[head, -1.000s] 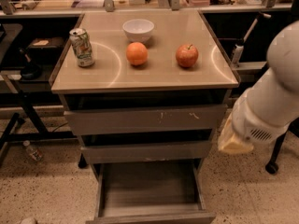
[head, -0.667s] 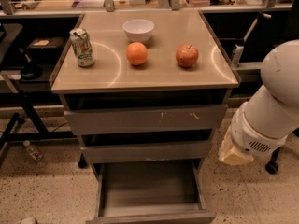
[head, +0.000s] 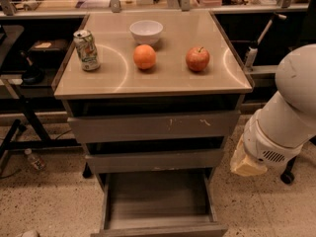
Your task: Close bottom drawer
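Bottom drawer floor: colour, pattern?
Bottom drawer floor: grey-brown, faint wood grain, in the camera view; gripper hangs to its right.

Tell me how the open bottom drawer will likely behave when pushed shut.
The bottom drawer looks empty, so probably light and easy to slide. Its flat, handle-less front may skew if pushed off-centre. The gripper is in view below the arm, right of the cabinet.

Grey-brown bottom drawer point(head: 158, 201) shows a wood-grain floor.
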Controlling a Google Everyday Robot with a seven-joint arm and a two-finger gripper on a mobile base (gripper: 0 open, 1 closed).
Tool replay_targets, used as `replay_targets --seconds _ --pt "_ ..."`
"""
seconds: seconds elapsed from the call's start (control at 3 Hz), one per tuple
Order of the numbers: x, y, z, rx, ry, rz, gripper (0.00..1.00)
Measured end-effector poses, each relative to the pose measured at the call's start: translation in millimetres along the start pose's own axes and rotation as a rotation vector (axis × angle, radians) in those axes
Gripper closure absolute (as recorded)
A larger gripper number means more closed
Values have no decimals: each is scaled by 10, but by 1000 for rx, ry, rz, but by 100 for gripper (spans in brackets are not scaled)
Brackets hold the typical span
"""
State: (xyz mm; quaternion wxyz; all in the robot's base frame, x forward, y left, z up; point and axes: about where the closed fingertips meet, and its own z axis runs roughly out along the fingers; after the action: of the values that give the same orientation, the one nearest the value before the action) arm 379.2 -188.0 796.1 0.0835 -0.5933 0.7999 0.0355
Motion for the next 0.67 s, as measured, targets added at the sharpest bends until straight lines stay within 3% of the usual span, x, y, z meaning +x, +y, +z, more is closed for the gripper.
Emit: replay_targets --seconds 0.33,0.67 --pt "91 99 509 -64 3 53 100" --pt "273 251 1411 -162 25 138 100"
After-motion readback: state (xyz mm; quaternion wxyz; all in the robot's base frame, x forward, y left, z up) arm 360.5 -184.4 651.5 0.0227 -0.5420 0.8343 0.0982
